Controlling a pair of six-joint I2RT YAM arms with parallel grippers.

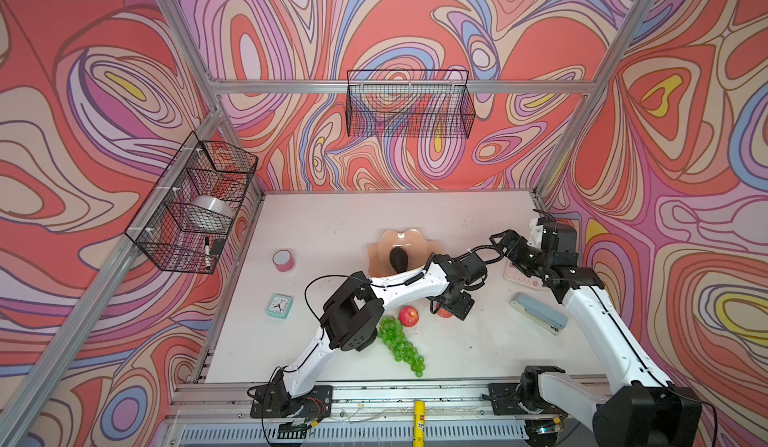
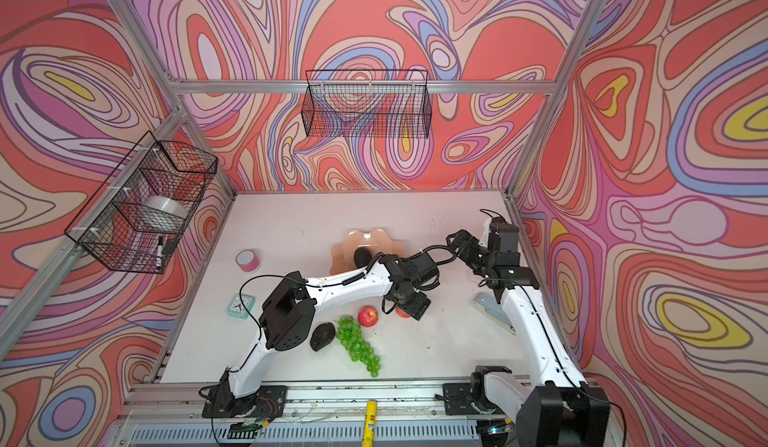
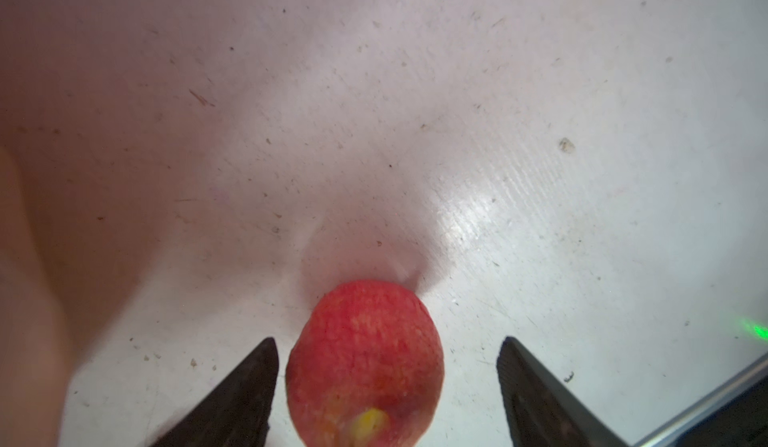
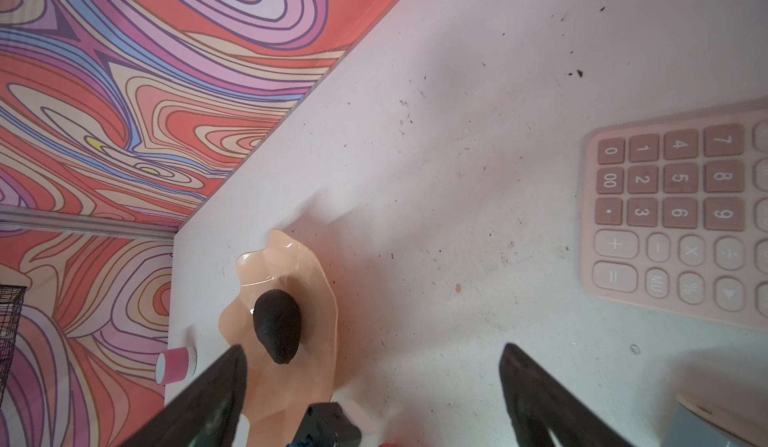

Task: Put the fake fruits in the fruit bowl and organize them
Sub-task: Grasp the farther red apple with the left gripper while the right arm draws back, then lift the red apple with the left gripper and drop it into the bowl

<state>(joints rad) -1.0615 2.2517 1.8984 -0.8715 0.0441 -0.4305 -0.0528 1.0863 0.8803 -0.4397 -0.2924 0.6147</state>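
Only a top view shows the second avocado on the tabletop. Left hand straddles an apple, released; right hand spread wide. Calculator keys read 0–9.

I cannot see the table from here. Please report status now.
Left gripper open around apple, no grip yet. Right gripper open, empty. One avocado in bowl. Nothing blocking.

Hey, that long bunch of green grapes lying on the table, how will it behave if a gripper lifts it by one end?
The grapes would probably droop, since the bunch is long and made of many small beads. It looks unlikely to roll, lying flat and irregular. Glossy beads may slip from narrow fingertips.
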